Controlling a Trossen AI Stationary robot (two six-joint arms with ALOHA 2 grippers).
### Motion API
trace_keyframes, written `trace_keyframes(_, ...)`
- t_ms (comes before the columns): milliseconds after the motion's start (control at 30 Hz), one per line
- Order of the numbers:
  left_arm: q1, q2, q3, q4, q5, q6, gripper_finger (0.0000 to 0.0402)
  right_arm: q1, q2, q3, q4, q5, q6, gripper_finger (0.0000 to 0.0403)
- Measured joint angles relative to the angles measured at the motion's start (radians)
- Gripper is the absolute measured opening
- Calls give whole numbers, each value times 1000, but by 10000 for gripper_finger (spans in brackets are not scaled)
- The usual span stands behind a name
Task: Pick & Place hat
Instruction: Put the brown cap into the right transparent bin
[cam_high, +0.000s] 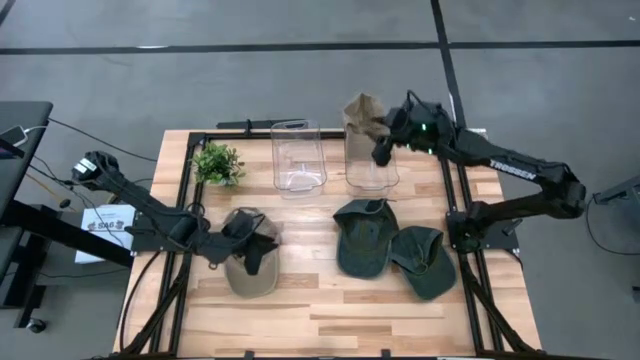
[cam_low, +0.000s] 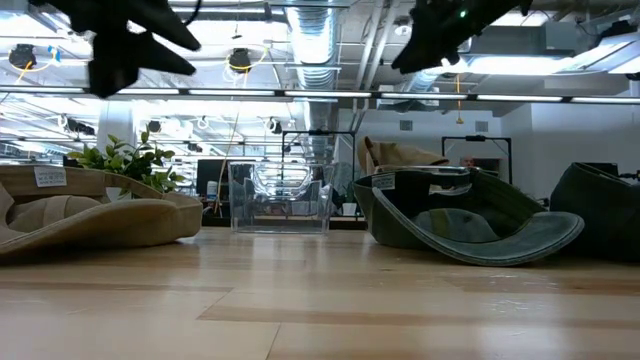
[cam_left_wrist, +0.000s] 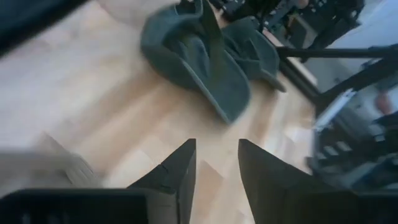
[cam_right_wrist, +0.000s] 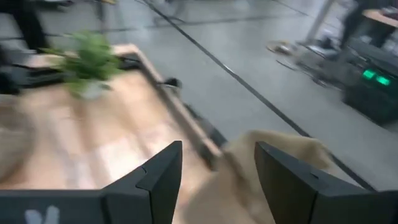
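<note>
On the wooden table (cam_high: 400, 310), the left gripper (cam_high: 262, 243) hovers just above a tan hat (cam_high: 250, 268) that lies on the left half of the tabletop; its fingers (cam_left_wrist: 177, 174) stand slightly apart with bare wood showing between them, holding nothing. The right gripper (cam_high: 381, 152) is at the back of the table, over the right-hand one of two clear bins (cam_high: 371, 160), where another tan hat (cam_high: 363, 115) sits draped in the top of the bin. In the right wrist view its two fingers (cam_right_wrist: 163, 171) are about half open, with the tan fabric right in front of and below them, and nothing is pinched between them. The other clear bin (cam_high: 298, 157) stands just beside it to the left and holds no hat. A small green plant (cam_high: 218, 163) stands near the back left corner of the table. Two dark green hats lie on the right half of the table, touching each other: one (cam_high: 362, 236) nearer the middle, lying with its inside facing the front of the table, and the other (cam_high: 425, 262) just beside it toward the right edge.
</note>
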Motion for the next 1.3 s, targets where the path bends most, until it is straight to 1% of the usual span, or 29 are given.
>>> trace_keyframes(133, -78, 0, 0, 1, -9, -142, 93, 128, -35, -59, 33, 0, 19, 193)
trace_keyframes(200, -119, 0, 0, 6, -47, -215, 81, 193, -40, -79, 35, 11, 31, 191)
trace_keyframes(267, -162, 15, 0, 68, -106, -255, 68, 257, -39, -97, 39, 35, 52, 189)
trace_keyframes(367, -226, 64, 0, 248, -176, -202, 52, 345, -34, -125, 67, 75, 74, 187)
trace_keyframes(433, -262, 109, 0, 348, -195, -147, 44, 399, -32, -141, 74, 120, 95, 188)
trace_keyframes(533, -302, 172, 15, 363, -200, -145, 34, 472, -29, -143, 61, 190, 130, 189)
trace_keyframes(633, -327, 217, 54, 359, -186, -182, 23, 538, -28, -143, 55, 218, 168, 189)
trace_keyframes(700, -333, 228, 94, 314, -145, -217, 13, 582, -28, -143, 58, 220, 181, 188)
trace_keyframes(800, -327, 226, 156, 112, -61, -306, 6, 652, -28, -143, 66, 252, 192, 187)
trace_keyframes(867, -317, 225, 163, -27, -25, -399, 6, 695, -28, -143, 70, 294, 193, 185)
trace_keyframes(967, -297, 225, 163, -151, 32, -530, 6, 748, -28, -143, 68, 346, 205, 185)
trace_keyframes(1067, -292, 225, 163, -246, 95, -631, 6, 790, -28, -143, 53, 353, 221, 185)
trace_keyframes(1300, -292, 225, 164, -363, 283, -828, 6, 846, -28, -143, 38, 355, 228, 186)
